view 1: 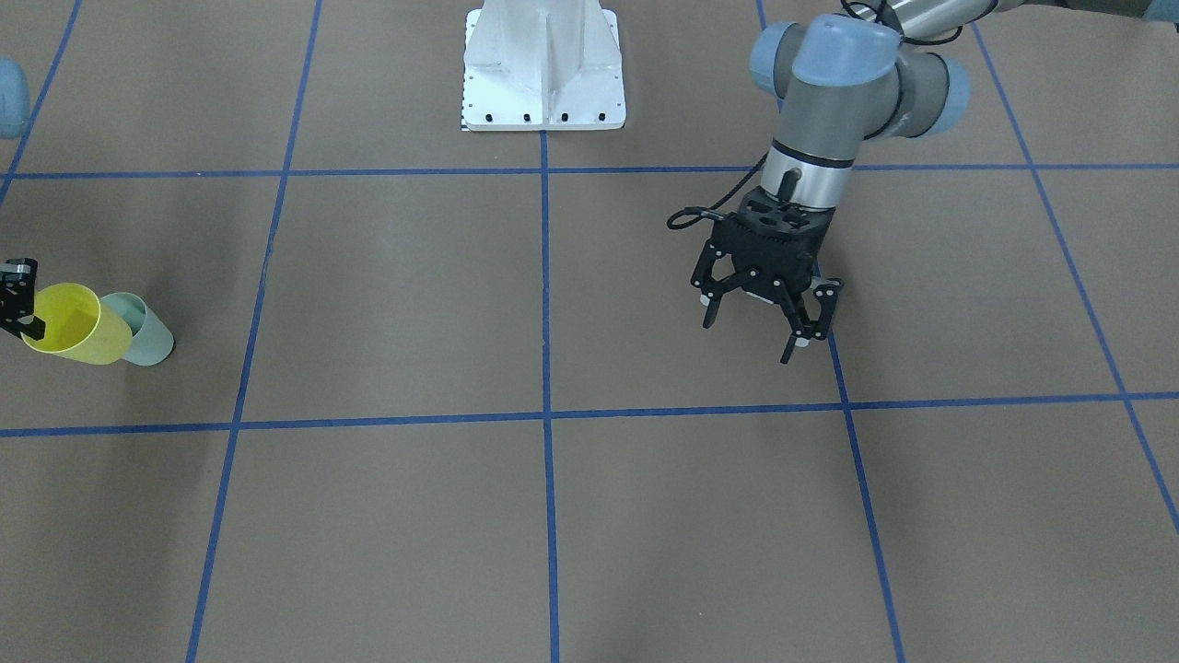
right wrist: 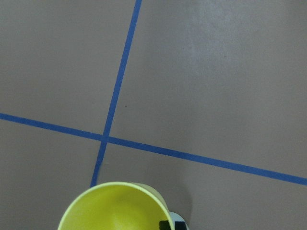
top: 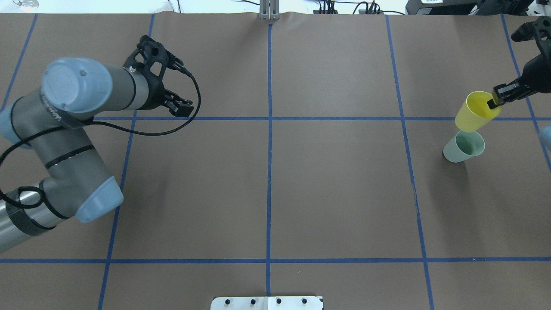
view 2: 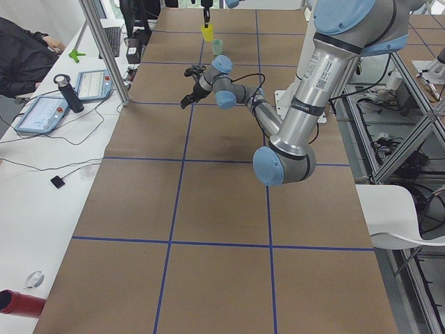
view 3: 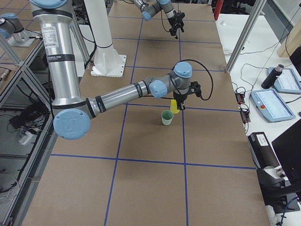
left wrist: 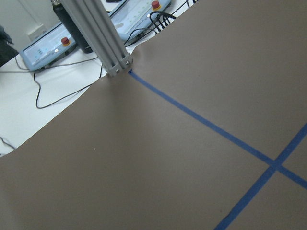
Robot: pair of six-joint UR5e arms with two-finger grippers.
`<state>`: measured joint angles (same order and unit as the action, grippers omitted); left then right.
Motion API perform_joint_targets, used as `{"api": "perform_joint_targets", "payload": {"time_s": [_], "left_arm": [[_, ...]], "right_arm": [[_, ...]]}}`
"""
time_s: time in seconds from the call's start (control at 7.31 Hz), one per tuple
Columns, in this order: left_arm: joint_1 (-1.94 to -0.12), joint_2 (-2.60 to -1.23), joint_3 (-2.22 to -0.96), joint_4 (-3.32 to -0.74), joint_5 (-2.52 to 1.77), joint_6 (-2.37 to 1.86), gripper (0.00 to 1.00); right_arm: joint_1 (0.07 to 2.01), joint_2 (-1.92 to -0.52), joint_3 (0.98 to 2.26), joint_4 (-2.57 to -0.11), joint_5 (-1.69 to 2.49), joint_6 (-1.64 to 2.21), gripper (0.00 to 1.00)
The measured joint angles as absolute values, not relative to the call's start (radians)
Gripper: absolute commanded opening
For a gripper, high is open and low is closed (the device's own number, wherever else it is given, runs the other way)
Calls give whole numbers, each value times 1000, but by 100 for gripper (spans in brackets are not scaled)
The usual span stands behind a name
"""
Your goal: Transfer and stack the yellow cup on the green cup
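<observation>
No text can be read with certainty. In the left side view, a line of dark print runs up the silver tube of the left arm (view 2: 316,69). In the right side view, a similar line stands on the upright tube of the right arm (view 3: 55,47). Both are too small to make out. The screens of the pendants (view 2: 43,113) beside the bench (view 2: 222,209) show only a pale blur.
</observation>
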<state>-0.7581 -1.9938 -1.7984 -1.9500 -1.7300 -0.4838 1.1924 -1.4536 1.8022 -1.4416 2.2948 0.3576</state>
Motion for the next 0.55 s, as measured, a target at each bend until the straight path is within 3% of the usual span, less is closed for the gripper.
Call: {"api": "perform_joint_targets", "payload": {"time_s": [0.55], "left_arm": [[-868, -1952, -1811, -1845, -1905, -484, 100]], "right_arm": [[1186, -1488, 1809, -1445, 2295, 342, 0]]}}
